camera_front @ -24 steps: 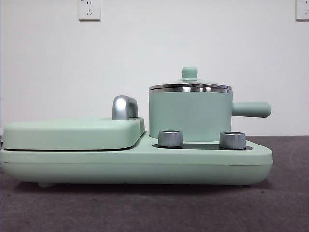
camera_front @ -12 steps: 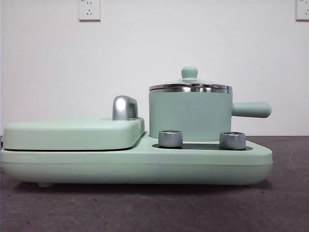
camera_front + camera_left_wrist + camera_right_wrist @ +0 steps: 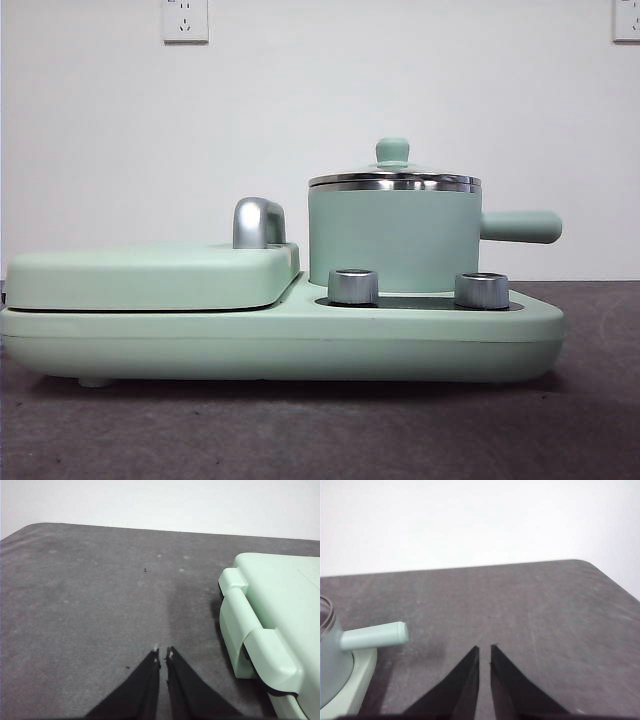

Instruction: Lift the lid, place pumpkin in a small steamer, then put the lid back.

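Small round steel-rimmed lid (image 3: 394,180) with mint-green knob sits closed on the mint-green cylindrical steamer pot (image 3: 392,240), at 3 o'clock of the base; probably light, rigid, slippery: grip the knob. Left pincer (image 3: 163,653) and right pincer (image 3: 484,649) hover nearly closed, empty, over the bench (image 3: 520,605). No pumpkin visible.

Lid (image 3: 394,178) sat on small steamer (image 3: 393,240), closed. Steamer stood on right part of wide base (image 3: 280,345), behind two knobs (image 3: 353,286), side handle (image 3: 519,226) pointing right. Flat cover (image 3: 150,277) lay on base's left part, left of steamer. Base rested on table (image 3: 320,430).
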